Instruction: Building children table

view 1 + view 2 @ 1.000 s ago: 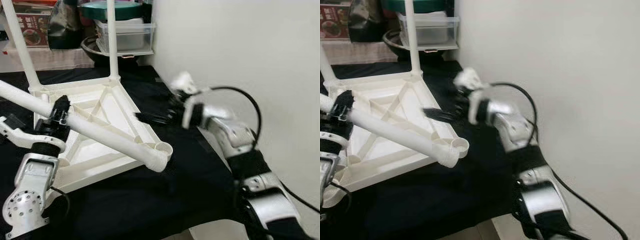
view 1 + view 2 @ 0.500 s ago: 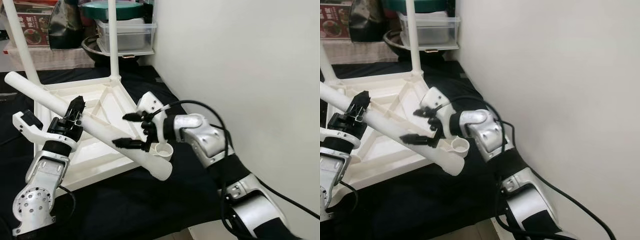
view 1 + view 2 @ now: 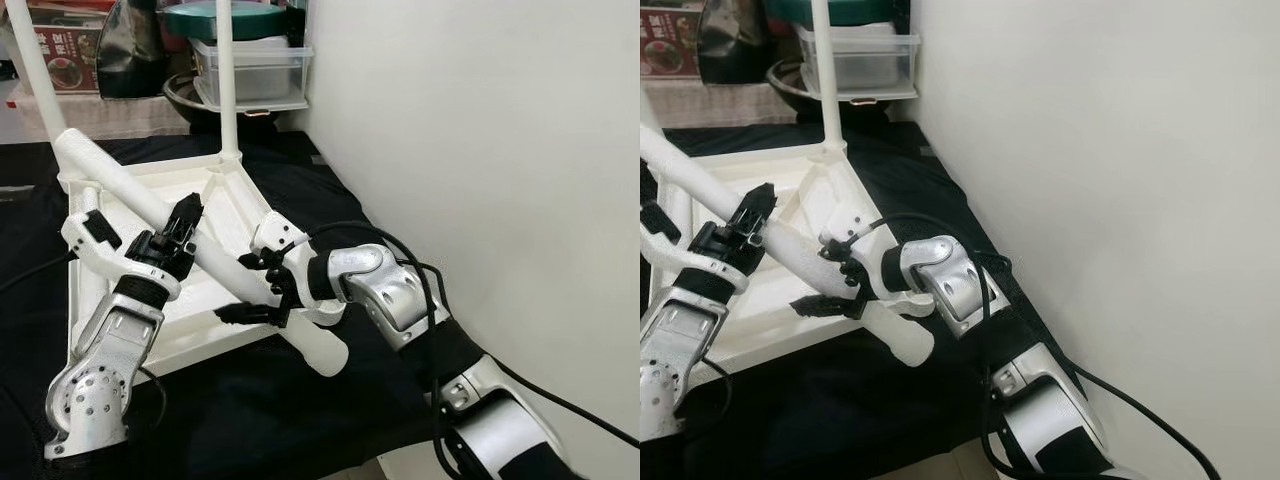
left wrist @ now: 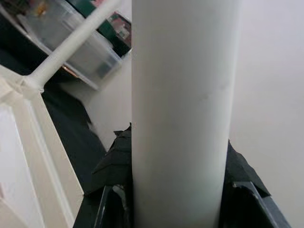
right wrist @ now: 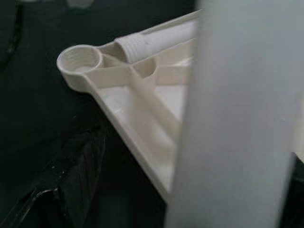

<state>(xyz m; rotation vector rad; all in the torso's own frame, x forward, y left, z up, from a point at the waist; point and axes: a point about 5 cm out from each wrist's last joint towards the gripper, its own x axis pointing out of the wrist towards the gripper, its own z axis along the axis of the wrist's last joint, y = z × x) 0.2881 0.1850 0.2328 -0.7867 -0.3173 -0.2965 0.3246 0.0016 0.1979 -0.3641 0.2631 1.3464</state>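
Because the loose table leg [image 3: 200,253] crosses in front of it, much of the upside-down white tabletop [image 3: 235,195] is covered, and its near corner socket is hidden behind the right gripper [image 3: 262,290] in the head views. The other near corner's socket [image 5: 80,60] does show in the right wrist view, a threaded ring at the tip of the ribbed underside, though the leg there is a pale blur in the foreground. In the left wrist view the leg [image 4: 183,109] blocks the middle of the picture, with black fingers [image 4: 111,161] just visible on either side of it.

The leg lies slanted above the tabletop, its lower end hanging past the near edge over the black cloth [image 3: 290,410]. The left gripper [image 3: 180,235] is clamped around its upper half. The right gripper sits lower on the leg with one finger above and one below it; whether they press on it I cannot tell. Two other legs [image 3: 227,80] already stand upright from the far corners, their tops cut off by the frame.

The tabletop rests on a black cloth that spreads over the whole work surface. A plain white wall [image 3: 480,130] runs along the right. At the back stand a clear plastic box [image 3: 250,70] with a green lid [image 3: 225,18] and a dark bowl [image 3: 185,95] beside it.
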